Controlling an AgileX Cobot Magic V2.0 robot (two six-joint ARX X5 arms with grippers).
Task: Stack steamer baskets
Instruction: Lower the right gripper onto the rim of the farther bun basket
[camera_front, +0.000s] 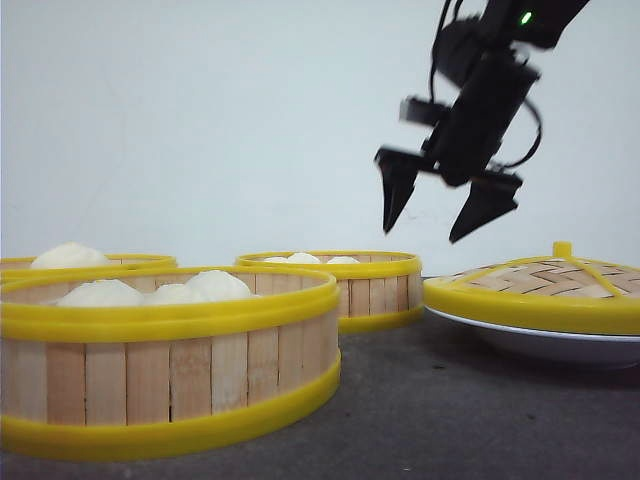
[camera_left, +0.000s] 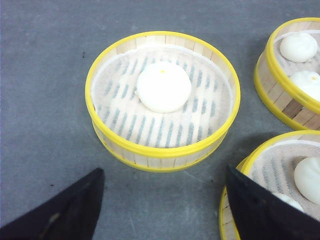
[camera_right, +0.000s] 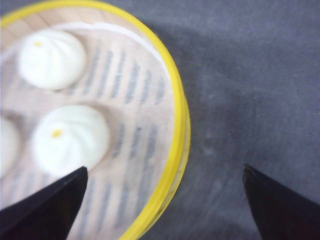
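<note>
Three round, shallow steamer baskets with pale wooden slat walls and thick yellow rims sit apart on the dark grey table (camera_front: 420, 400) — the nearest (camera_front: 170, 355) at front left, one (camera_front: 85, 262) behind it, one (camera_front: 335, 285) farther back toward the middle. White buns (camera_front: 160, 290) lie in them. The black right gripper (camera_front: 437, 218) hangs in the air, fingers spread wide, empty. The left gripper (camera_left: 165, 210) hovers near a single-bun basket, jaws apart. A woven-bamboo lid (camera_front: 550, 290) rests on a white plate (camera_front: 560, 345) at right
</note>
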